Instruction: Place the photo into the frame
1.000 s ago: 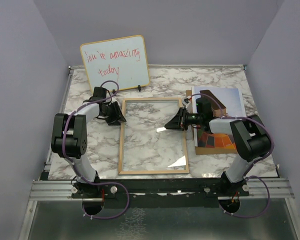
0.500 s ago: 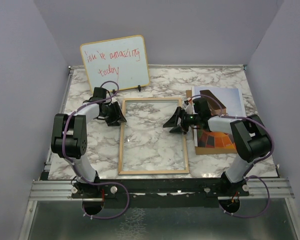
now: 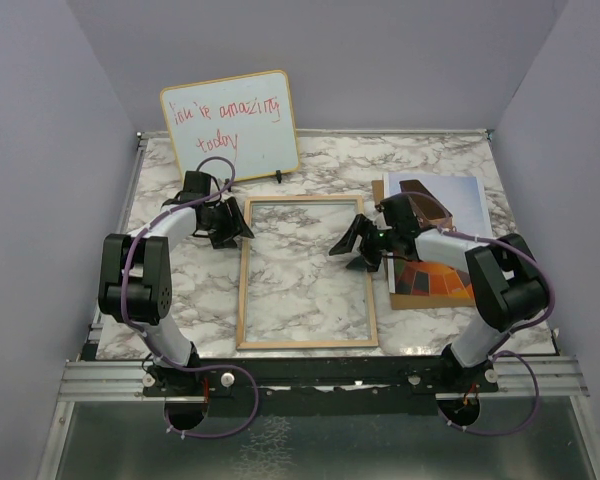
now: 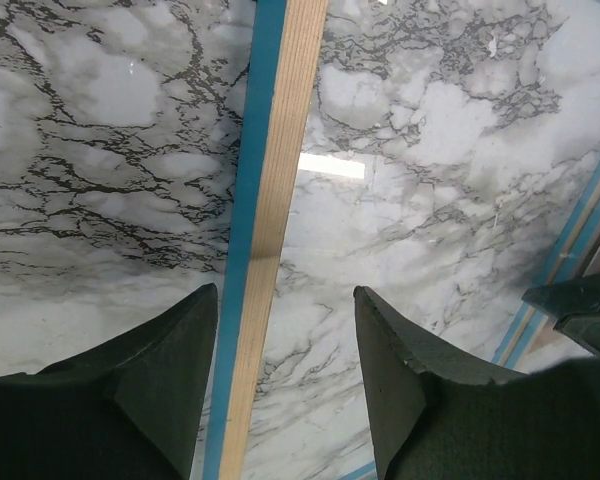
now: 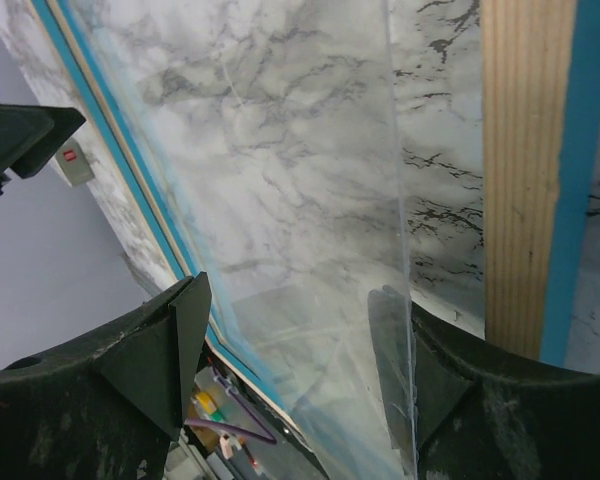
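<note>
Change: your right claw (image 3: 348,248) has sprung wide open within the last second, over the right rail of the thin, rectangular light-wood, blue-backed frame (image 3: 243,290). It holds nothing.
Left claw (image 3: 230,225): eased further apart, straddling the left rail, gripping nothing.
Meaning: the frame lies flat; I judge the photo comes next.
Photo: the rectangular hot-air-balloon print (image 3: 458,205) lies right of the frame, partly under your right arm.
Surface: grey-veined white marble tabletop (image 3: 430,160).
Room: plain lilac walls (image 3: 400,60); a whiteboard with red handwriting (image 3: 230,125) stands at back left.

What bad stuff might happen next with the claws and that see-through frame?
The left claw stands open astride one rail of the frame; lifting that side alone might tip or slide it. The edge of the clear pane sits right at the open right claw; a pinch might shift it. The right arm hangs over the photo and might drag it.
</note>
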